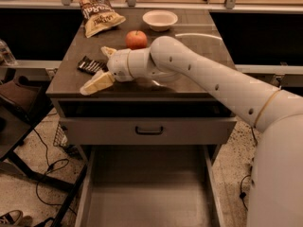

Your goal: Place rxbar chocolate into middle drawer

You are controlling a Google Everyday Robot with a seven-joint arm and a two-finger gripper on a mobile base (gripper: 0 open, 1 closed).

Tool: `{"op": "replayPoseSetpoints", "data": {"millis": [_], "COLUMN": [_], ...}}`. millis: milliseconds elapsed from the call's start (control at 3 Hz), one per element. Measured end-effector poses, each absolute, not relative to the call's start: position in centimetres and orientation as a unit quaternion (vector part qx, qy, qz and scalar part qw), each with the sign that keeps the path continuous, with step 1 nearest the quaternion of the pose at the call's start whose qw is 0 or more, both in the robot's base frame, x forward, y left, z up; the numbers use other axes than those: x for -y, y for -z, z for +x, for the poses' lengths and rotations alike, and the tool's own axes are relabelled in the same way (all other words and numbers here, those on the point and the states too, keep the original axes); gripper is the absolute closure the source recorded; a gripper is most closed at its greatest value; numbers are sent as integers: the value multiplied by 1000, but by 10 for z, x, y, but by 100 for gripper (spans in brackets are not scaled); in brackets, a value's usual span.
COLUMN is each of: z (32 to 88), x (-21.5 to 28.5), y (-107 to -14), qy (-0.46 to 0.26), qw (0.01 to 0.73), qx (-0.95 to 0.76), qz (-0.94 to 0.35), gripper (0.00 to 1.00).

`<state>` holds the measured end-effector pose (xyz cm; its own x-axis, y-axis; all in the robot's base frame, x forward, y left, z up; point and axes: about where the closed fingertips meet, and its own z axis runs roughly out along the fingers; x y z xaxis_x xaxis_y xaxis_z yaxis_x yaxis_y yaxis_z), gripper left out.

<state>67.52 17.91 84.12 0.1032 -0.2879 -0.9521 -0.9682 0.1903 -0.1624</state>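
The rxbar chocolate (90,65), a flat dark wrapper with white stripes, lies on the left part of the cabinet top (199,46). My gripper (94,69) is open just right of it. One cream finger (98,82) points to the front left and the other (108,51) sits behind the bar, so the bar lies between them. I cannot tell whether they touch it. The middle drawer (147,197) is pulled out below, wide and grey with a bare floor.
A tan chip bag (98,11) lies at the back left, a red apple (136,39) behind my wrist, and a white bowl (160,20) at the back. A closed drawer front with a dark handle (149,130) sits above the open drawer. Cables lie on the floor at the left.
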Motion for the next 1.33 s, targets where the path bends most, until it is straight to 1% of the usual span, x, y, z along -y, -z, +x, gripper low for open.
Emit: {"op": "replayPoseSetpoints", "data": {"millis": [333,667,1333], "z": [675,675,675], "x": [-184,-185,-185], "y": [-825,-826,-830], "qy": [-346,-348,-348], "qw": [483,480,480], "qx": [-597,-599,-599], "qz": [-539,-539,-539], "gripper": [0,15,62]}}
